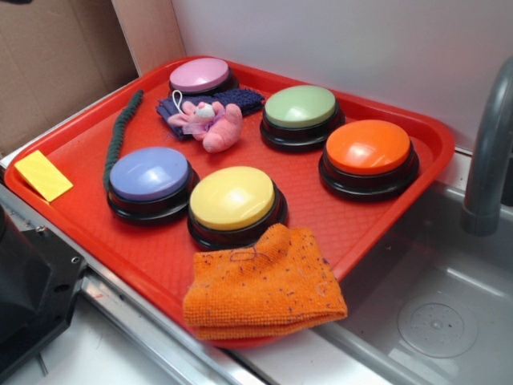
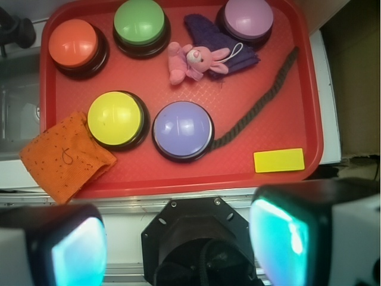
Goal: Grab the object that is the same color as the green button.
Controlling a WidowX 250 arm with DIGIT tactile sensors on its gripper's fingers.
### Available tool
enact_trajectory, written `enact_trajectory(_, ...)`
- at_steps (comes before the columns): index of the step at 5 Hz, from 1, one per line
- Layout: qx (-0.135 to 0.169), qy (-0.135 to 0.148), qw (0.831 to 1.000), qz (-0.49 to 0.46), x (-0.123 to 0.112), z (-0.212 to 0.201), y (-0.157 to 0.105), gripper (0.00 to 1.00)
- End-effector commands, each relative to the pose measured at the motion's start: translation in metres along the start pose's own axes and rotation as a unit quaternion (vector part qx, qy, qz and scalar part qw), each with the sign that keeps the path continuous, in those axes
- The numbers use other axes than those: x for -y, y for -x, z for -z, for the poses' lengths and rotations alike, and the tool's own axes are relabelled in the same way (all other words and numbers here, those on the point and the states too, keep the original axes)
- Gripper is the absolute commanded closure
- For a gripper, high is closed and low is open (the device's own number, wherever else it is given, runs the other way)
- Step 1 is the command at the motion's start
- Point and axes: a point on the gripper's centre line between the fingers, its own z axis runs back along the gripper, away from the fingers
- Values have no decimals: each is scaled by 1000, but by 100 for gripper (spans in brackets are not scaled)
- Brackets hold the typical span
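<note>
Broadly, a red plastic tray (image 1: 96, 233) is seen resting on a pale counter (image 1: 96, 353), with a metal sink basin (image 1: 433, 321) to one side, a grey faucet pipe (image 1: 490, 144) rising beside it, a white wall behind and brown cardboard at the far corner. Five domed buttons on black bases are set on the tray: the green button (image 1: 300, 107), an orange button (image 1: 369, 147), a yellow button (image 1: 232, 197), a lilac-blue button (image 1: 149, 173) and a pink button (image 1: 199, 74). A pink plush bunny (image 1: 212, 122) is laid on a dark blue knitted cloth (image 1: 240, 99) between the pink and green buttons. An orange cloth (image 1: 264, 289) is draped over the tray's near rim, just beside the yellow button, and a flat yellow block (image 1: 42, 175) is placed at the tray's corner. The dark green cord (image 1: 120, 136) is shown as a long, thin, braided strand, stretched in a gentle curve along the tray's edge; one end is tucked against the base of the lilac-blue button and the other reaches toward the pink button. It lies well apart from the green button. In the wrist view the end effector (image 2: 178, 244) is held wide apart with nothing between its fingers (image 2: 283, 238), positioned off the tray over the counter, near the rim by the lilac-blue button.
</note>
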Motion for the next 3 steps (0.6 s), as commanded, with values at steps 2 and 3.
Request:
enact_trajectory(2,10,9,998,-67,-24,14,-17,0)
enact_trajectory(3,9,3,991,-137,-49,39,-35,0)
